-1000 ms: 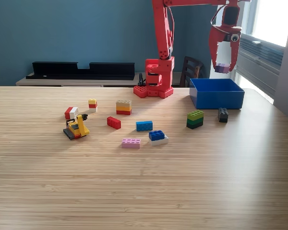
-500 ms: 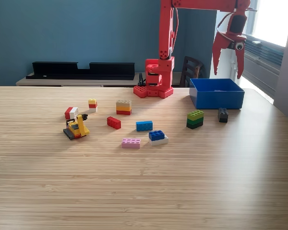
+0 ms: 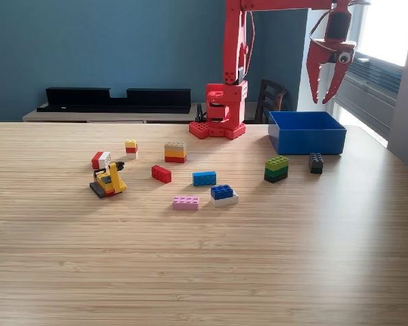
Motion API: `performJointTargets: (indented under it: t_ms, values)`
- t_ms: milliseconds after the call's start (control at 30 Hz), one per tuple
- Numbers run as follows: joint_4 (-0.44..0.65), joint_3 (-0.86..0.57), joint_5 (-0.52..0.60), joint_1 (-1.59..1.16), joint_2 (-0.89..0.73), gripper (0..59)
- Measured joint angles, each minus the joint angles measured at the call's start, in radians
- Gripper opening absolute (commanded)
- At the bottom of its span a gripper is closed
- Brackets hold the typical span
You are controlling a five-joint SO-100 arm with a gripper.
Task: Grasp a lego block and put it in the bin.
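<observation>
Exterior view: red printed arm's gripper (image 3: pixel 328 95) hangs high above square bright blue plastic bin (image 3: pixel 307 140), jaws nearly closed, nothing between them; height likely gives clearance over bin walls. Bin sits at table (image 3: pixel 204 272) far edge, exterior view's right. Green-and-black stacked lego block (image 3: pixel 276 168) and small black block (image 3: pixel 316 162) lie nearest bin, likely easiest next picks.

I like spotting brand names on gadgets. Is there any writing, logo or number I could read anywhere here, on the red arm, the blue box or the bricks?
None can be read in the exterior view.
Red arm: no visible lettering or logo.
Gripper, nearly closed above the blue bin: no marking; the bin's walls are plain.
Lego blocks, such as the pink one and the black one: any stud lettering is too small to read.
</observation>
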Motion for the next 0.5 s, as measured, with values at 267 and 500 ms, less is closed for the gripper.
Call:
performJointTargets:
  t_ms: [267,500]
  values:
    - [0.000,-0.115,0.005,0.394,0.000,0.1]
    - [0.000,-0.186,-0.005,0.649,0.000,0.1]
